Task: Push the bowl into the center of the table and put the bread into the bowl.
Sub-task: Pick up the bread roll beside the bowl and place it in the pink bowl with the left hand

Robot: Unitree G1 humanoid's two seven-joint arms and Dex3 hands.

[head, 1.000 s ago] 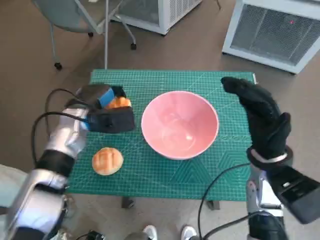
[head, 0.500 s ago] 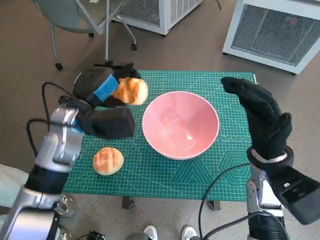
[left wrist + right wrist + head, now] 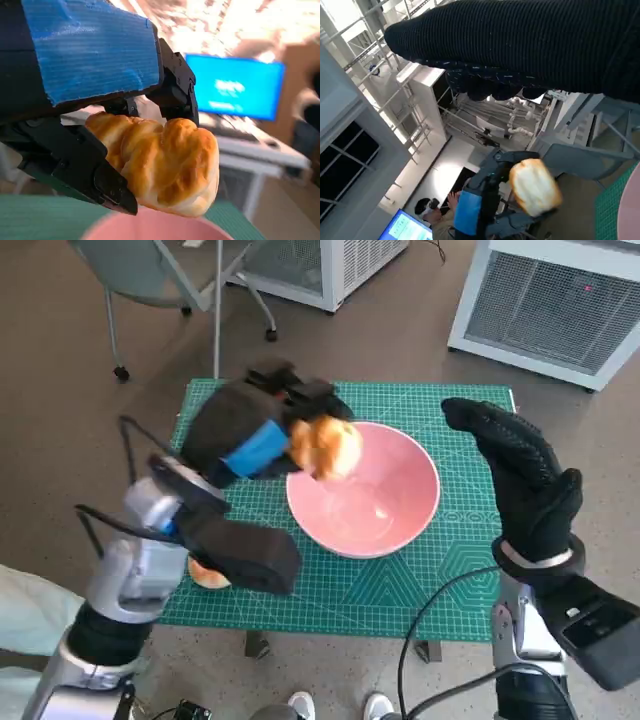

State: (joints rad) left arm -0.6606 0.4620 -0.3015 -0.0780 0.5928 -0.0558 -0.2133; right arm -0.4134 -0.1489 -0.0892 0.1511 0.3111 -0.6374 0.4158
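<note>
Lifted since before, golden flaky bread [image 3: 325,447] gripped by left hand [image 3: 262,428] approx. over pink bowl [image 3: 385,515] rim.

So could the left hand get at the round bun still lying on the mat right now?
Probably not as things stand: the left hand already grips a pastry over the pink bowl, so its fingers are occupied. The round bun lies back beneath the left forearm, mostly hidden.
</note>
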